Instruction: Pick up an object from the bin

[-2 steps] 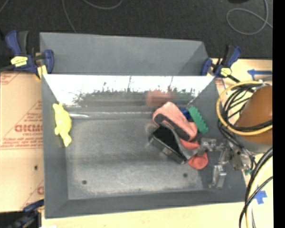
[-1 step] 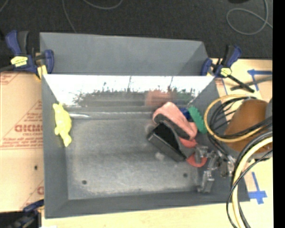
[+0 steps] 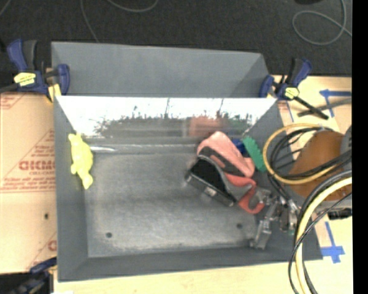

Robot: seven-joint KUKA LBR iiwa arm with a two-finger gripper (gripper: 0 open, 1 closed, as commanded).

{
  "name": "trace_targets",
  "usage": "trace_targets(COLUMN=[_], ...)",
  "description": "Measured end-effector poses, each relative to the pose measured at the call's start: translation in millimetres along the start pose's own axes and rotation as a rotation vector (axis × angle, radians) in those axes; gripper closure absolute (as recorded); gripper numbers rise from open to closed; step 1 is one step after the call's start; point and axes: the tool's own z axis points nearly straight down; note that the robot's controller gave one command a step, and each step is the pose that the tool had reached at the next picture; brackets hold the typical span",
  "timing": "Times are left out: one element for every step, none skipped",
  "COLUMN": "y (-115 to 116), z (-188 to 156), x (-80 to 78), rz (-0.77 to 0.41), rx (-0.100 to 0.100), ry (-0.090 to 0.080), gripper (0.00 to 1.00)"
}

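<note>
A yellow figure (image 3: 80,158) is seen in the bin (image 3: 141,225), well left of the pink cloth (image 3: 224,150). A black thing (image 3: 207,176) is tucked under that cloth's left side. A red piece (image 3: 250,202) is found to the cloth's lower right. The gripper (image 3: 262,230) is set just beyond it, and whether it is open cannot be told.
</note>
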Motion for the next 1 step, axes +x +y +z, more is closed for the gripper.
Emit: trace_targets(y=[18.8], z=[0.7], x=[-1.6], rz=[-0.028], rx=[0.006], ry=[0.000], gripper=[0.00])
